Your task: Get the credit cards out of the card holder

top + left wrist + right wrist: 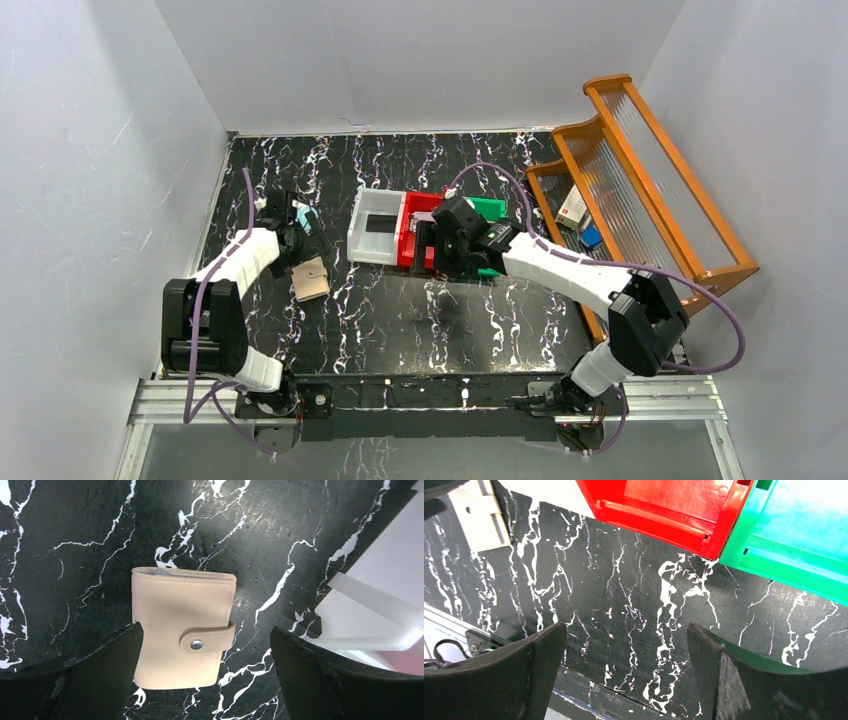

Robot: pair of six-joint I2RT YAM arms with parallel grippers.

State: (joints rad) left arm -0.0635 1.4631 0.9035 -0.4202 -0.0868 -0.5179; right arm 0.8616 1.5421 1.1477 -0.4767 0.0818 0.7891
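— Where to find the small beige leather-like bifold card holder (182,630)?
— Flat on the black, white-veined tabletop (75,535), folded shut, snap tab (207,640) fastened, near the white plastic bin (380,595) and below the left gripper (205,637).
— State of that claw?
— Spread wide, straddling the holder, pinching nothing; contact impossible to tell. Same with the right gripper (624,635): spread, bare, hanging over tabletop just short of the red plastic bin (659,505) and the green plastic bin (794,535).
— And the thin plastic credit cards?
— Hidden. Only a pale sliver (162,572) peeking out at the holder's top edge in the left wrist view.
— Handling?
— Probably light, soft-skinned, stiffened by its contents, prone to skidding on the smooth top. Best pinched across the two long sides, clear of the tab, leaving the snap free for popping with the other claw.
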